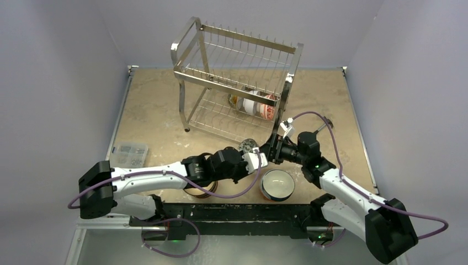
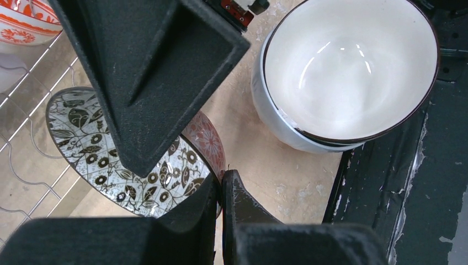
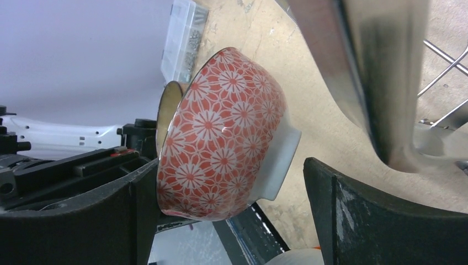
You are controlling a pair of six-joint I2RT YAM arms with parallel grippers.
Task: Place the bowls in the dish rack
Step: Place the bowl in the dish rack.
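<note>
A red flower-patterned bowl (image 3: 226,138) with a leaf-patterned inside (image 2: 83,138) hangs on its side above the table, just in front of the dish rack (image 1: 237,61). My left gripper (image 2: 222,185) is shut on its rim and shows in the top view (image 1: 258,160). My right gripper (image 3: 229,165) is open and straddles the same bowl: one finger (image 3: 132,221) lies at its mouth, the other finger (image 3: 359,221) stands apart from its white foot. It meets the bowl from the right in the top view (image 1: 273,150). A white bowl (image 1: 277,184) stands at the near edge, also in the left wrist view (image 2: 347,72).
A few bowls (image 1: 254,103) stand in the rack's lower tier, one red-and-white (image 2: 22,22). A brown bowl (image 1: 197,191) sits partly hidden under my left arm. A clear plastic parts box (image 1: 128,154) lies at the left. The rack's chrome post (image 3: 375,83) is close by my right gripper.
</note>
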